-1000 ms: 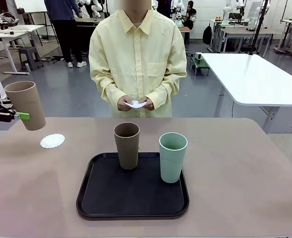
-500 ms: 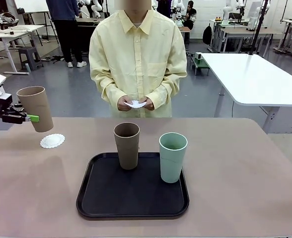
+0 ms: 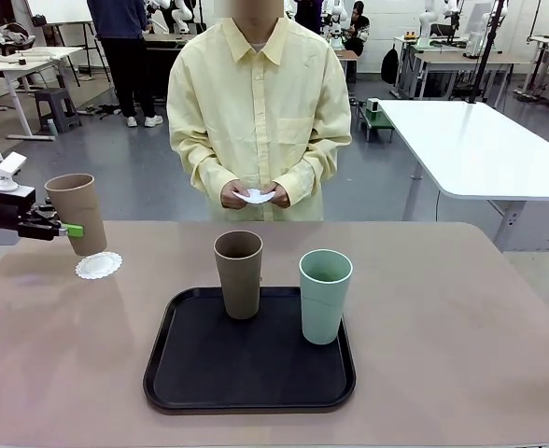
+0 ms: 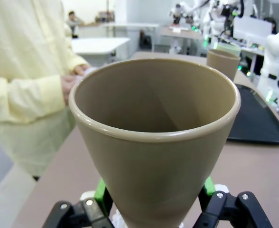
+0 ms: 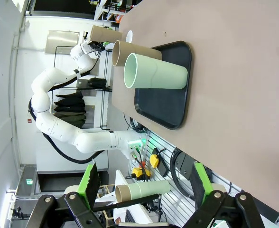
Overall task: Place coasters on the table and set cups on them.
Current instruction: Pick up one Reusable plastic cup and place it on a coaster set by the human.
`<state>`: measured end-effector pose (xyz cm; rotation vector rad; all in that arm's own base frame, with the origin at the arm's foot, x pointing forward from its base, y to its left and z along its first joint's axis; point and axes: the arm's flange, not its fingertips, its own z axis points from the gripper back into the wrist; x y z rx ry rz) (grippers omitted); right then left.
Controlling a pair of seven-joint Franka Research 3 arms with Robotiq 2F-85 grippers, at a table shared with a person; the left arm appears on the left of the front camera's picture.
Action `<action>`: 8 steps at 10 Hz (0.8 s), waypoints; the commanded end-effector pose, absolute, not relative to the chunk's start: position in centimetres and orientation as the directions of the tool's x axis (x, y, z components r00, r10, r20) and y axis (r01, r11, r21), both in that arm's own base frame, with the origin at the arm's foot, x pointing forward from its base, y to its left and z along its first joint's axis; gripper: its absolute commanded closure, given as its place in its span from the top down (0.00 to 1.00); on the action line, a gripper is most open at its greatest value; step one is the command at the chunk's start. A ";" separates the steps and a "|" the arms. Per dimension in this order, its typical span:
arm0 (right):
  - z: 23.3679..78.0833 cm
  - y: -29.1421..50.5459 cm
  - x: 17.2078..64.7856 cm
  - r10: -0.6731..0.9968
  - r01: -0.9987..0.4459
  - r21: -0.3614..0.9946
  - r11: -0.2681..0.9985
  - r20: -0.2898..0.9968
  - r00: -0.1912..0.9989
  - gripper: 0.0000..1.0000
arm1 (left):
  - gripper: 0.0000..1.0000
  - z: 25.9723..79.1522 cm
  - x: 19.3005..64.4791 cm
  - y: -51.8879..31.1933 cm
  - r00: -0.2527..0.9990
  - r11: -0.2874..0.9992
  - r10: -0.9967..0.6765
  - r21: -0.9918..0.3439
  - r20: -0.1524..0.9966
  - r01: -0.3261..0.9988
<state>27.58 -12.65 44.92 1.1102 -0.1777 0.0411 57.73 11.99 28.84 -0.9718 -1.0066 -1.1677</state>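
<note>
While in left gripper (image 3: 73, 230), tan cup (image 3: 77, 203) above coaster (image 3: 98, 267).

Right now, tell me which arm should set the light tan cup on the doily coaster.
Left. The left gripper is shut on the light tan cup, holding it tilted just above the white doily coaster. The right gripper is open and empty, far off on the other side of the black tray.

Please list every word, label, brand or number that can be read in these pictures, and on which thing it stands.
None can be read.
The tan cup, brown cup, mint cup, coaster and black tray bear no print.
Small green lit sign, far off: too small to read.
</note>
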 end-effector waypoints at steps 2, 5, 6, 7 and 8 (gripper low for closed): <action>44.9 -12.7 27.8 -0.055 -0.135 0.894 0.428 0.175 0.983 1.00 | 0.84 27.8 58.7 12.0 0.136 0.129 -0.254 -0.105 0.958 0.986; 44.9 -12.7 27.8 -0.055 -0.135 0.894 0.428 0.175 0.983 1.00 | 0.84 26.7 58.9 12.2 0.143 0.124 -0.257 -0.114 0.956 0.986; 44.9 -12.7 27.8 -0.055 -0.135 0.894 0.428 0.175 0.983 1.00 | 0.84 26.6 58.7 12.1 0.143 0.119 -0.256 -0.115 0.956 0.986; 44.9 -12.7 27.8 -0.055 -0.135 0.894 0.428 0.175 0.983 1.00 | 0.84 26.6 58.7 12.0 0.138 0.109 -0.261 -0.113 0.955 0.988; 44.9 -12.7 27.8 -0.055 -0.135 0.894 0.428 0.175 0.983 1.00 | 0.84 26.4 58.5 11.9 0.135 0.103 -0.263 -0.111 0.955 0.988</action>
